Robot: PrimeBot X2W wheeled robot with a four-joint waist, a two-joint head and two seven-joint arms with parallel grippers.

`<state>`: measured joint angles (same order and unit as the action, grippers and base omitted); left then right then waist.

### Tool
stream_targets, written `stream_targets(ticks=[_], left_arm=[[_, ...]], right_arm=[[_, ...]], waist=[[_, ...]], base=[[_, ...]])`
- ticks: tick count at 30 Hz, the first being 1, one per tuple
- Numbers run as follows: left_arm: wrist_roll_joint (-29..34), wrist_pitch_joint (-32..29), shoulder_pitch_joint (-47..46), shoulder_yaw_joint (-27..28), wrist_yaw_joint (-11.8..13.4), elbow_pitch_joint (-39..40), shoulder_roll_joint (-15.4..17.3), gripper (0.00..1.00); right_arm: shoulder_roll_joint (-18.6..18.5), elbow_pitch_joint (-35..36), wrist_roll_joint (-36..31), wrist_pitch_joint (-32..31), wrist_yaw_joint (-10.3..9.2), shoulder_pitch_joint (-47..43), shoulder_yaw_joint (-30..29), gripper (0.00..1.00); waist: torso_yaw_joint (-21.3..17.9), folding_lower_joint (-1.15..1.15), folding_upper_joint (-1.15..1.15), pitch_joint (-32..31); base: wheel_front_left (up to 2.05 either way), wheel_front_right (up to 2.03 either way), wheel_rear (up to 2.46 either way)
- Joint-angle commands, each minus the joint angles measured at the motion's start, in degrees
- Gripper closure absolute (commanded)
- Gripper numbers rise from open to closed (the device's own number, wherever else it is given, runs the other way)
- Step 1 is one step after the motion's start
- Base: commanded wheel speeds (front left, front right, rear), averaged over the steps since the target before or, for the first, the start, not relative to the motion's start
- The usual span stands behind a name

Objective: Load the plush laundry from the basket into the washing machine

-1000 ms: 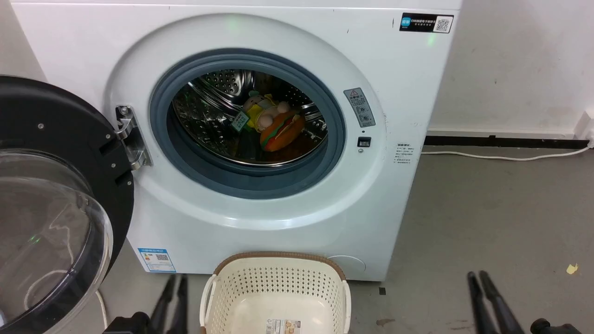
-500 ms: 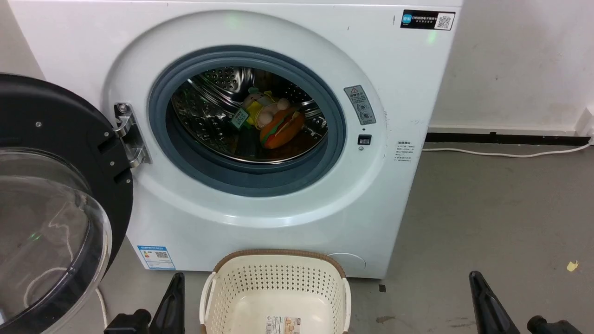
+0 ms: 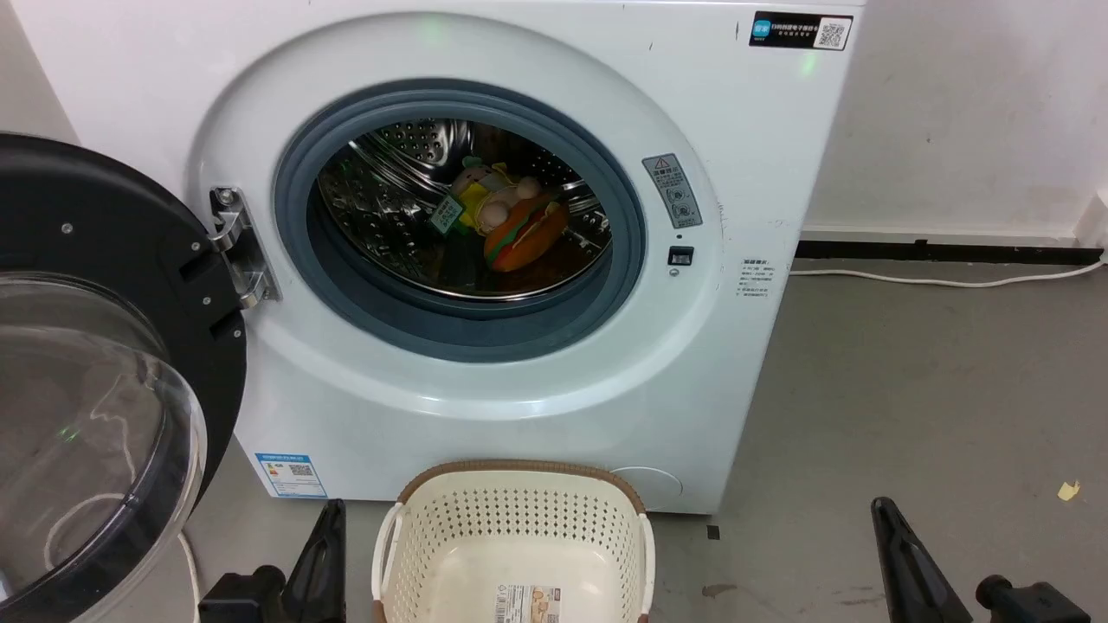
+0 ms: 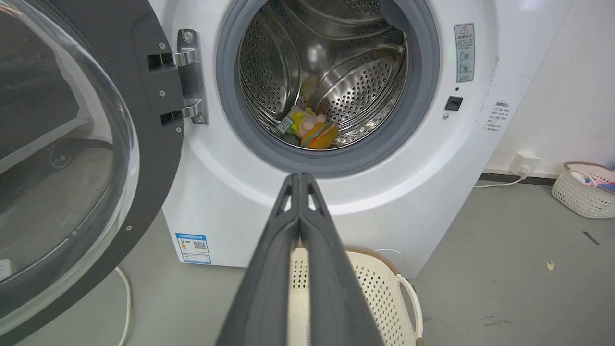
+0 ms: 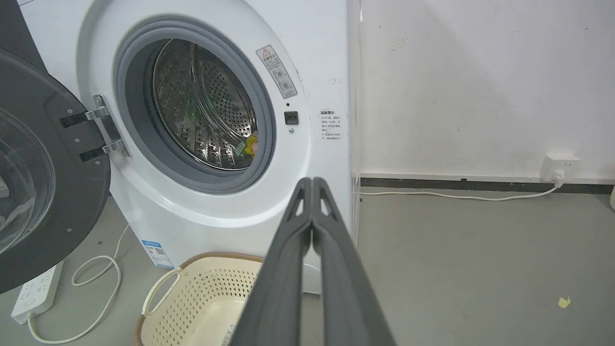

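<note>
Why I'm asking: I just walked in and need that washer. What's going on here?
A two-armed robot is loading the washing machine. The plush laundry already lies in the drum, the door hangs open, and the basket in front holds no laundry. The left gripper and right gripper, both shut and holding nothing, sit low on either side of the basket.

Left hand [image 3: 332, 510] and right hand [image 3: 881, 509] have closed — fingers pressed together.

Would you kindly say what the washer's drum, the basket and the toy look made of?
The drum looks like stainless steel: mirror-shiny, punched with holes. The basket seems matte cream plastic: moulded perforations, woven-look brown rim. The toy appears soft plush fabric.
</note>
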<state>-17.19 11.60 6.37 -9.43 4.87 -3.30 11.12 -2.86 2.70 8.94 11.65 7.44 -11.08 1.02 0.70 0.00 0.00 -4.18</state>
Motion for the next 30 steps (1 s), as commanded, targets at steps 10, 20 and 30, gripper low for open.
stream_targets(ticks=[10,20,30], left_arm=[[2.28,-1.37,-1.43,1.32,-0.61,0.64,-1.24,1.0],[3.99,-2.54,-1.99,2.25,-1.1,0.94,-2.04,1.0],[5.7,-3.71,-2.56,3.18,-1.59,1.25,-2.84,1.0]], right_arm=[[0.0,-0.42,-1.44,-1.39,0.02,2.22,-0.2,1.0],[-0.01,-0.68,-2.3,-2.56,0.02,3.23,-0.29,1.0],[-0.01,-0.94,-3.16,-3.74,0.03,4.25,-0.39,1.0]], waist=[[-0.07,0.0,0.0,0.44],[-0.15,0.0,0.0,0.87],[-0.22,0.0,0.0,1.3]], base=[[0.0,0.0,0.0],[0.0,0.0,0.0],[0.0,0.0,0.0]])
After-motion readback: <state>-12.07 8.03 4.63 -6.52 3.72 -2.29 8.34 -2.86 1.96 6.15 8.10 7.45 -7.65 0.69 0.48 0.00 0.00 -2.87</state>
